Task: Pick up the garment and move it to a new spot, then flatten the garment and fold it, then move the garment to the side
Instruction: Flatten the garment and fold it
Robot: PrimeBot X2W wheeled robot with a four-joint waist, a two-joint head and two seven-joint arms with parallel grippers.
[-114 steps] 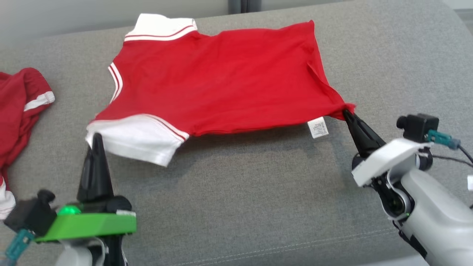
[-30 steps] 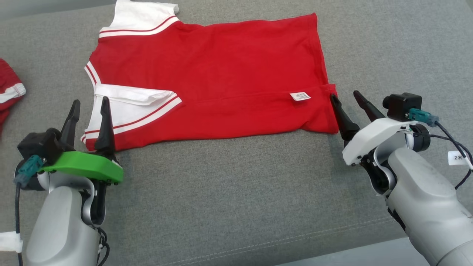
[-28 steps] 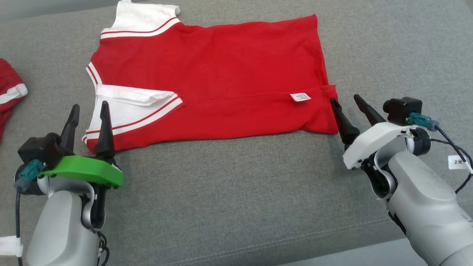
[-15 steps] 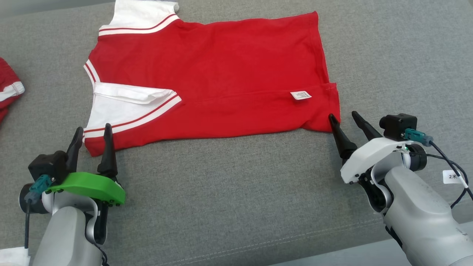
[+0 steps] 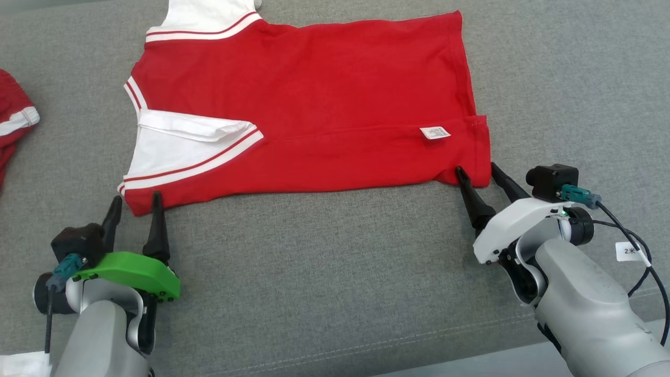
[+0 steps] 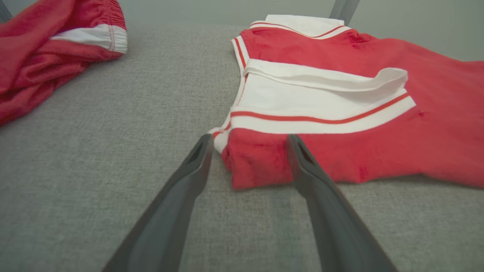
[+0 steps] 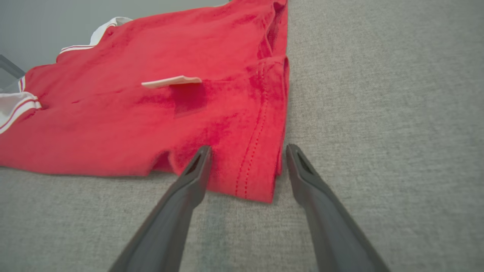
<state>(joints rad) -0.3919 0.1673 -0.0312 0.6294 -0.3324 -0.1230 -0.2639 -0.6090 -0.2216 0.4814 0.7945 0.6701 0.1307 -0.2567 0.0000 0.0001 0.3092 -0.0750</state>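
On the grey cushion [image 5: 314, 272], the garment [image 5: 314, 94] lies flat, one lengthwise fold apparently made; left tool [image 5: 136, 200] and right tool [image 5: 476, 168], both released, straddle its near corners, leaving further folding and the sideways move.

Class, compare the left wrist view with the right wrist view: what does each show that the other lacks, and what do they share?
Left wrist view, not the right: a second red garment with a white band, at far left, and the left hand, open, fingers either side of the red shirt's sleeve-end corner. Right wrist view, not the left: the white care label and the stitched hem, with the right hand, open, either side of the hem corner. Shared: the red shirt with white striped trim, on grey cushion fabric.
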